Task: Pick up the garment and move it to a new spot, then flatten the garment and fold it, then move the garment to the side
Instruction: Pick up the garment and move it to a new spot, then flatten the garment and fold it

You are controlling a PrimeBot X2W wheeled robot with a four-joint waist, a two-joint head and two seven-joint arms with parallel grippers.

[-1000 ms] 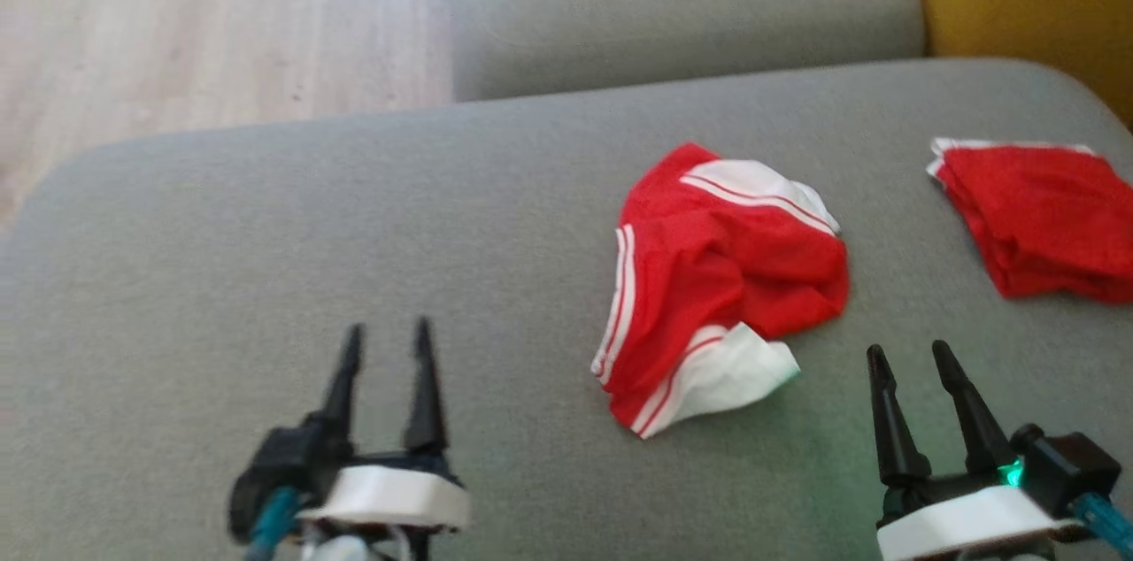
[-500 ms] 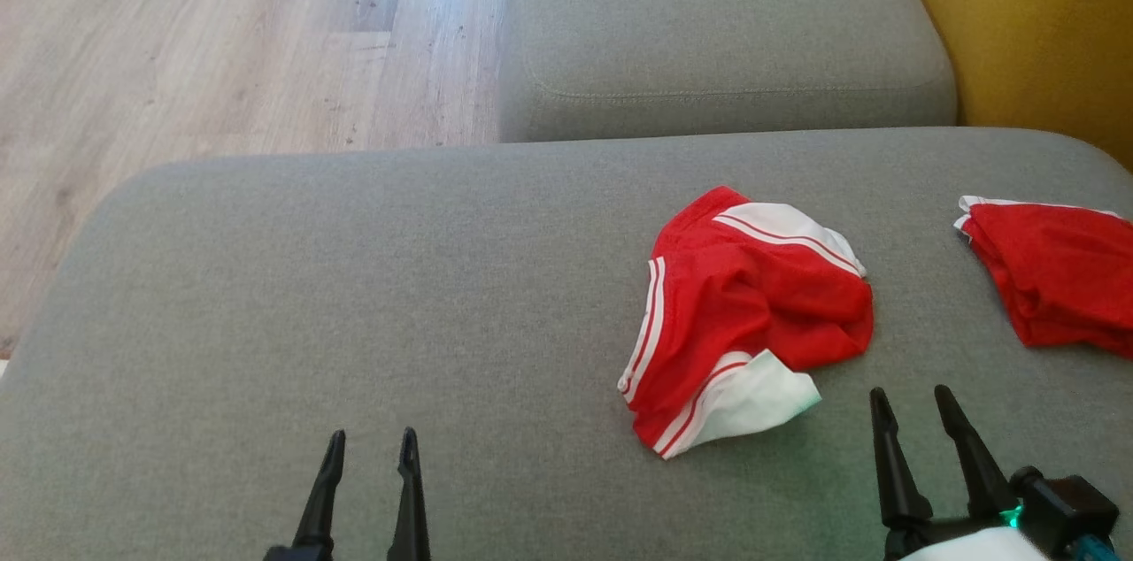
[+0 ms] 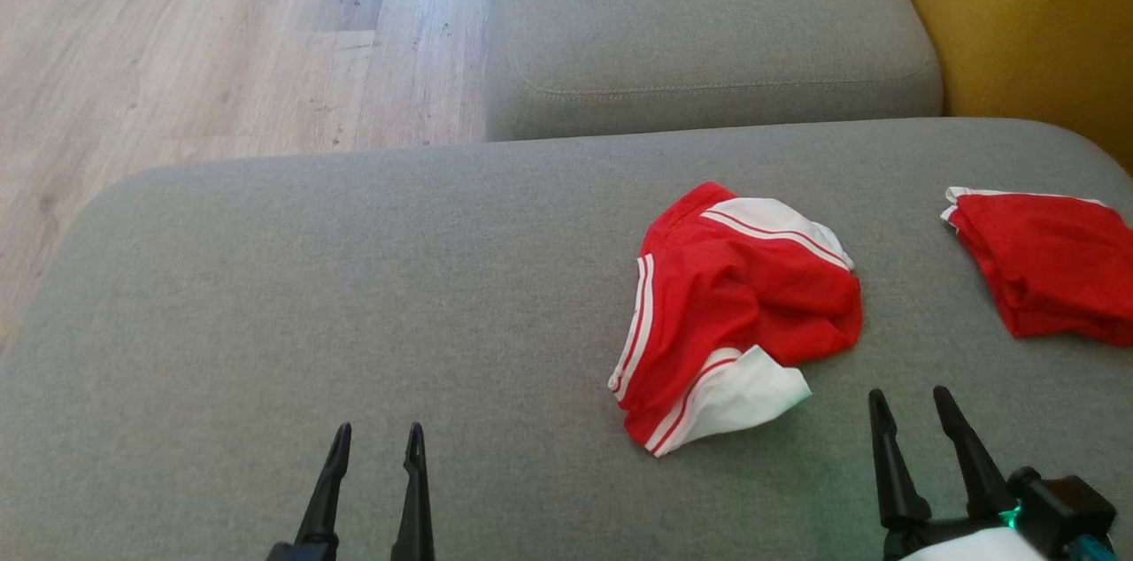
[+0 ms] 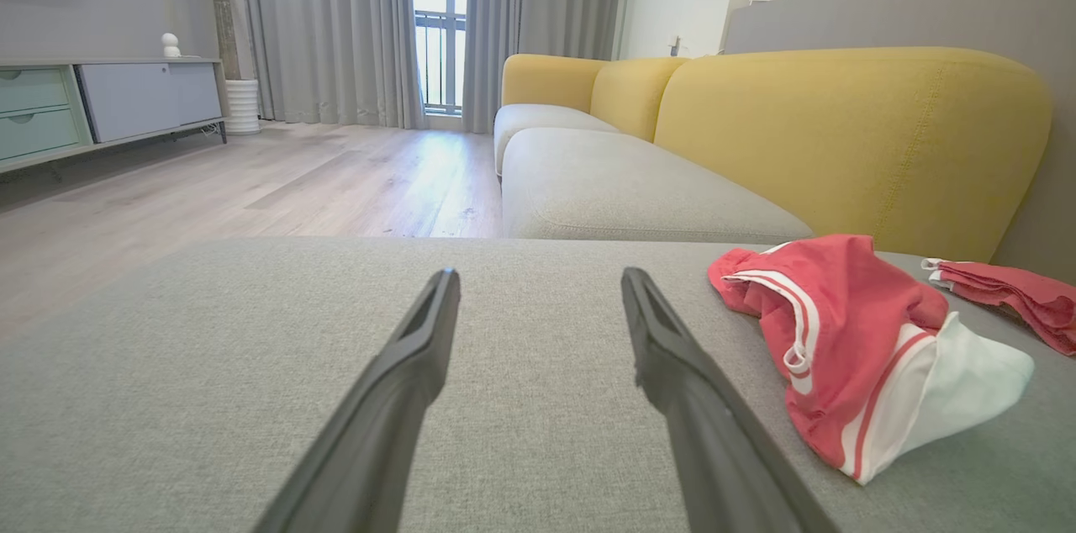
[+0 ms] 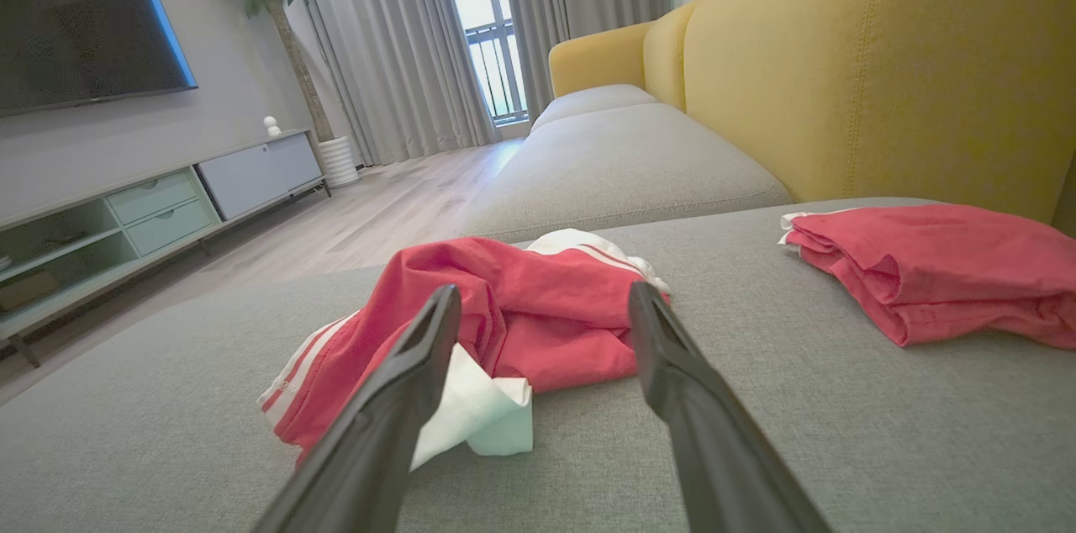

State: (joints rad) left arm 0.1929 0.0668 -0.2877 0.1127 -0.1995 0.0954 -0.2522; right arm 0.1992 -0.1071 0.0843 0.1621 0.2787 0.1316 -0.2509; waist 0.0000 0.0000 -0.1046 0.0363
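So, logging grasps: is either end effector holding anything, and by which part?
Nothing is held: left end effector and right end effector are open, apart from the crumpled red shorts.

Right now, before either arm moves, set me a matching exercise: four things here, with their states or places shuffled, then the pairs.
1. crumpled red garment
2. folded red garment
3. left gripper
4. right gripper

a. open, bare grey cushion ahead of it
b. bunched up, white lining showing
c. open, close beside the bunched cloth
d. flat stack at the far right

Pairs: 1-b, 2-d, 3-a, 4-c
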